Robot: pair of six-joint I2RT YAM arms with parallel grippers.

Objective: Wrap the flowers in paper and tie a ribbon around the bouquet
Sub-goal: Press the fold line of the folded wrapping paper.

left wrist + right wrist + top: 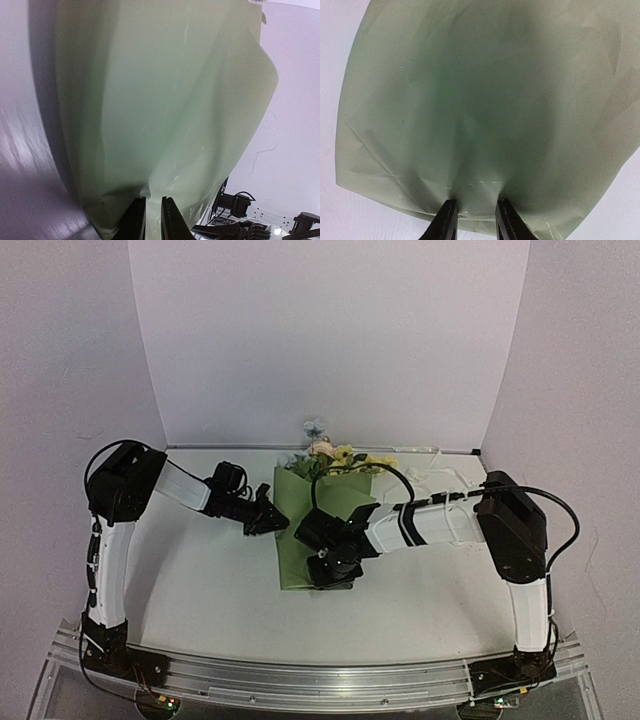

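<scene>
On the worktop [200, 580], left fingers [135, 220], nearly shut, and right fingers [445, 222], slightly apart, both pinch the paper [288, 530]; opposing pulls could tear it.

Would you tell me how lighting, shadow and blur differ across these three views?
Top external: even light, grainy, the flowers small and indistinct. Left wrist: the paper looks backlit and soft, with a smeared dark shadow down the left. Right wrist: a dark shadow pools mid-sheet; edges stay sharp.
</scene>
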